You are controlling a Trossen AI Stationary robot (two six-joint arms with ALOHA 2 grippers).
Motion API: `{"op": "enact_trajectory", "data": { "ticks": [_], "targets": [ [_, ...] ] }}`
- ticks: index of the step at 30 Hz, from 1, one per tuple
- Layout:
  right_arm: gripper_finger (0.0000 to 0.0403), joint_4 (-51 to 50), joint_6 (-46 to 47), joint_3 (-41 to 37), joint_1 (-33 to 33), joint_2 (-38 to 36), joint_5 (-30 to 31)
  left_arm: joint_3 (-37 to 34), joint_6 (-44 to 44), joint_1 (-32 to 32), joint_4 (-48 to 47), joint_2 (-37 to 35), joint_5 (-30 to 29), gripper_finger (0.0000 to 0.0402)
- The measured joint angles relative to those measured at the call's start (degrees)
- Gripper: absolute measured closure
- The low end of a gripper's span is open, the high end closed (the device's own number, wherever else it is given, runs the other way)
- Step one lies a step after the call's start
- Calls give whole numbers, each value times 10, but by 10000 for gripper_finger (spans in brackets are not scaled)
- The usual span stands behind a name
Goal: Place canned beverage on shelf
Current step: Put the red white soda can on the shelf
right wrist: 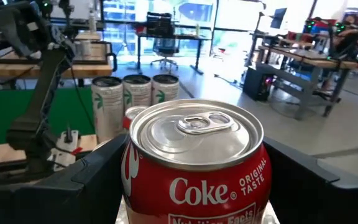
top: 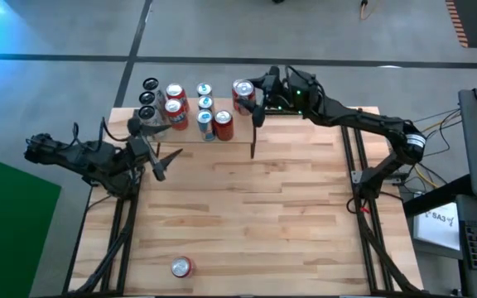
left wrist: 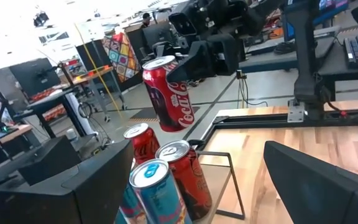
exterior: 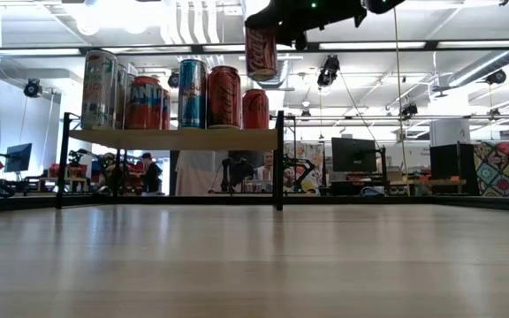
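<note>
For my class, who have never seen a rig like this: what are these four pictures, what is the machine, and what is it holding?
Two dark robot arms work at a wooden table. One picture looks straight down, one looks level across the tabletop, and two come from cameras on the arms' wrists. At the table's far edge stands a small shelf loaded with cans. The right gripper holds a red Coke can in the air above the shelf's right end. The left gripper waits open near the shelf's left end, holding nothing. One more can lies alone near the table's front edge.
</note>
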Motion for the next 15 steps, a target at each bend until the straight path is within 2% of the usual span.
{"op": "enact_trajectory", "data": {
  "ticks": [7, 10, 15],
  "targets": [
    [106, 3, -21, -3, 10, -4, -11, 0, -26, 0, 2, 2, 0, 56],
    [106, 7, -21, -11, 9, -8, -35, 0, -34, 0, 2, 6, 0, 56],
    [106, 48, -25, -43, 9, -22, -45, 0, -38, 0, 4, 14, 0, 56]
  ]
}}
